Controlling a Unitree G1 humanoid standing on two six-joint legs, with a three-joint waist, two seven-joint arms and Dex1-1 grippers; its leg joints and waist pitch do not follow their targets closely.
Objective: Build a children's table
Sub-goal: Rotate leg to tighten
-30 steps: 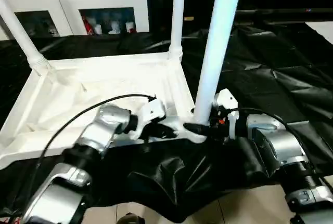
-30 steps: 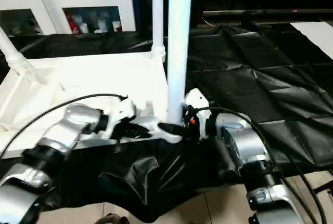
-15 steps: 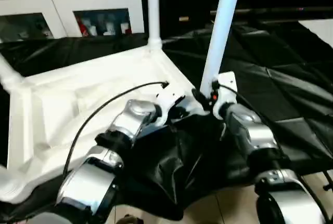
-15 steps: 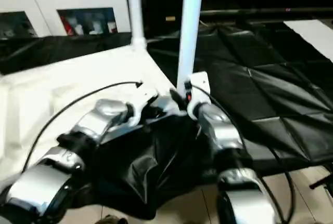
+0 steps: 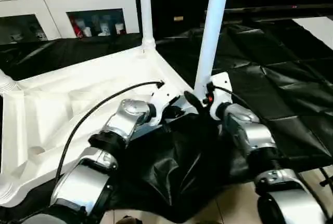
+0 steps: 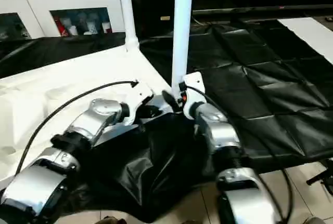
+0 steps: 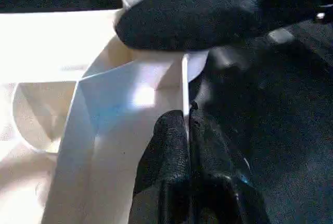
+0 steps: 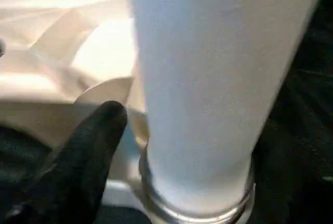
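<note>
The white tabletop [image 5: 78, 104] lies upside down on a black sheet, ribbed underside up. One white leg [image 5: 144, 11] stands in its far corner socket, and another leg's base [image 5: 6, 82] shows at the left edge. A third leg [image 5: 210, 31] stands upright in the near right corner socket. My right gripper [image 5: 196, 99] is shut on this leg's base; one black finger [image 8: 99, 141] lies against the leg [image 8: 208, 78], the other is hidden behind it. My left gripper [image 5: 174, 110] is shut on the tabletop's thin rim [image 7: 184, 78] just beside that socket.
A white glass-door cabinet [image 5: 78, 5] stands behind the table. The crumpled black sheet [image 5: 270, 68] covers the work table to the right and bunches under my forearms. Bare floor tiles [image 5: 229, 208] show at the near edge.
The tabletop has swung round, its held corner now further from me and its near edge slanting. Both grippers kept their hold. The view has also shifted.
</note>
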